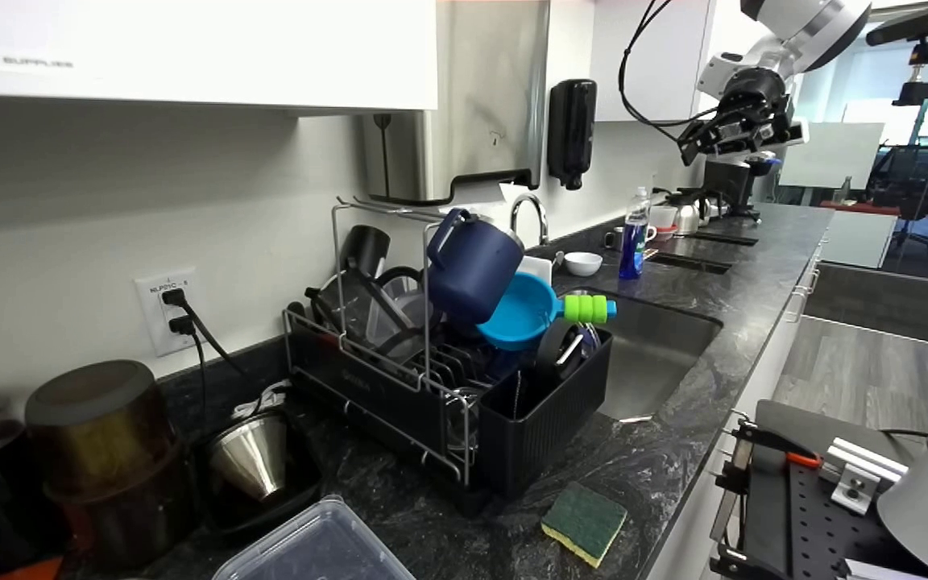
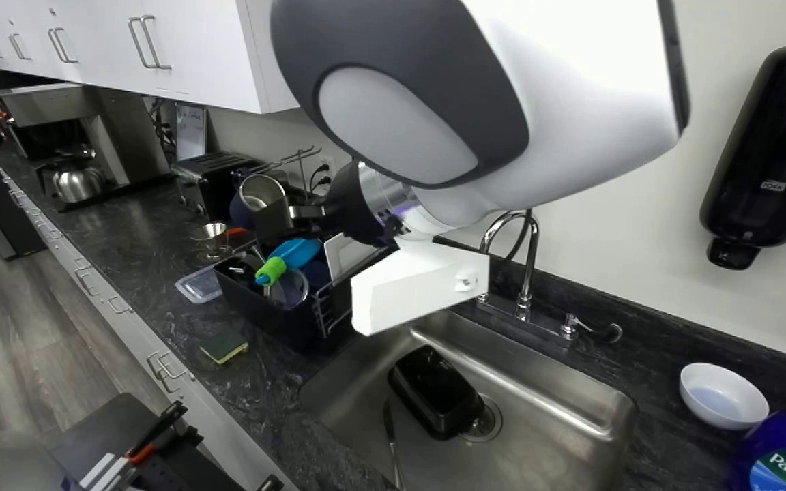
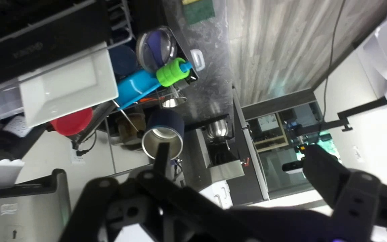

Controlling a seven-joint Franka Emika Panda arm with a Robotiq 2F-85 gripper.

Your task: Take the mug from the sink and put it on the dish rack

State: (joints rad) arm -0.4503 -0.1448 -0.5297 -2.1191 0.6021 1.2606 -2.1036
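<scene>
Mug (image 1: 476,270): tilted, one o'clock on dish rack (image 1: 375,403) in an exterior view; placing apparently done. Gripper (image 3: 238,153): spread, empty; next likely needs only retreat.

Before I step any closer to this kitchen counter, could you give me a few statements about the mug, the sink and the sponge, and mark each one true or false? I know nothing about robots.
1. The dark blue mug sits tilted on the dish rack. True.
2. It is being gripped. False: the tool stands open, away from it.
3. A black container lies in the sink. True.
4. That container is alone in there. False: a thin utensil lies there too.
5. A sponge lies on the counter. True.
6. It is red all over. False: it is green and yellow.
</scene>
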